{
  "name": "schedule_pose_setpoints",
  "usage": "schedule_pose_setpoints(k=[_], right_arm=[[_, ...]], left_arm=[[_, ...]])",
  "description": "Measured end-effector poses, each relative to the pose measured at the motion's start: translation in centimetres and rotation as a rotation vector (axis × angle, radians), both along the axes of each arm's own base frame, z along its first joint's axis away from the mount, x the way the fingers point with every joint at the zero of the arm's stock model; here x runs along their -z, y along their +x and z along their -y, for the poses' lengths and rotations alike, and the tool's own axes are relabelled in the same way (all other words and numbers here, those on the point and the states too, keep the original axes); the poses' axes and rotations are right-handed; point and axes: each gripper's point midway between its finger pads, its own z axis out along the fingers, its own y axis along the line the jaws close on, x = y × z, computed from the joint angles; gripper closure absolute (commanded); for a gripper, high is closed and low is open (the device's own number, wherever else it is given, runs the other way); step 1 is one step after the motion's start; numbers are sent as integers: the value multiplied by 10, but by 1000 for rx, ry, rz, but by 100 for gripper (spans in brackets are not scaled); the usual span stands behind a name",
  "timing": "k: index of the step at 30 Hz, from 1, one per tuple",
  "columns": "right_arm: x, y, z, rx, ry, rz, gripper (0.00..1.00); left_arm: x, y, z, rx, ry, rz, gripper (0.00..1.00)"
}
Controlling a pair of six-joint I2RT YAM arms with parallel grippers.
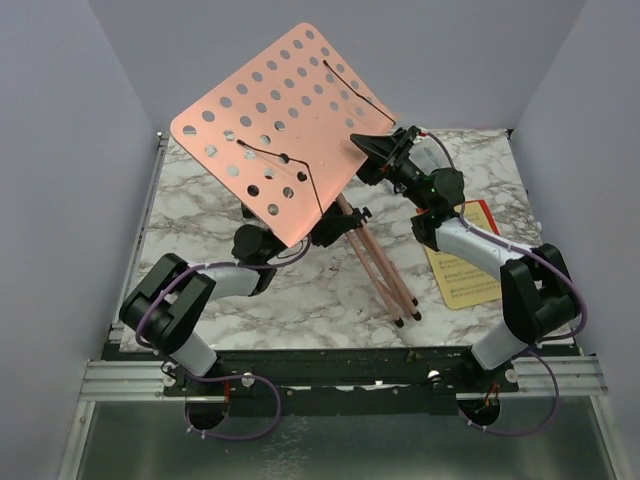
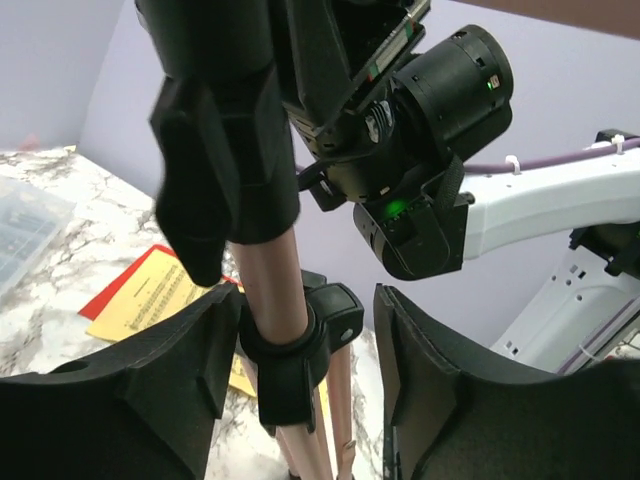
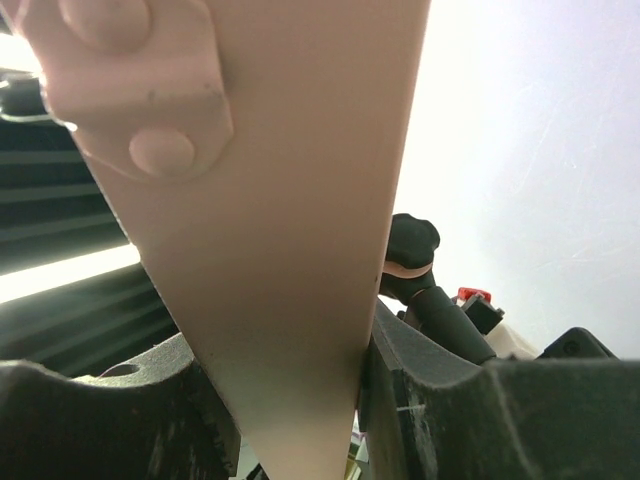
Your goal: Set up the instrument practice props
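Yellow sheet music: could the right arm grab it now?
Probably not yet: the right arm's fingers are clamped on the pink music stand and must let go first, and the yellow sheet music lies far below on the table.

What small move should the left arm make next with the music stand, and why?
Probably close the left gripper on the pole at the black collar. The pole sits between its open fingers, with a gap on one side, while the right gripper pinches the edge of the pink plate. A second hold should steady the tilted music stand.
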Motion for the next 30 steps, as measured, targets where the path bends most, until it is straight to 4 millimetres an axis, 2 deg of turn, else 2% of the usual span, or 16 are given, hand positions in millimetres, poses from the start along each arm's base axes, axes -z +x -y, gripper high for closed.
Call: schedule_pose_setpoints(k=[5,12,18,21,26,27,30], right_arm=[[-7,-5,2,1,4,17,99],[-10,-8,6,15,7,19,99],[-9,-16,13,35,10,15,97],[-11,-24,19,54,20,19,79],[-20,-43,27,68,33,54,41],[-24,-47,28,64,39,63,31],[-34,-62,34,52,54,96,5]], left_arm=[[-4,10,9,-20,-22,-3,48],[-12,24,18,-32,-52,0,64],[-27,21,24,-1,-62,49,89],[-31,14,27,67,-22,83,100],[-40,-5,25,143,73,143,100],[-42,-7,24,147,85,152,100],[-52,1,7,113,138,193,100]])
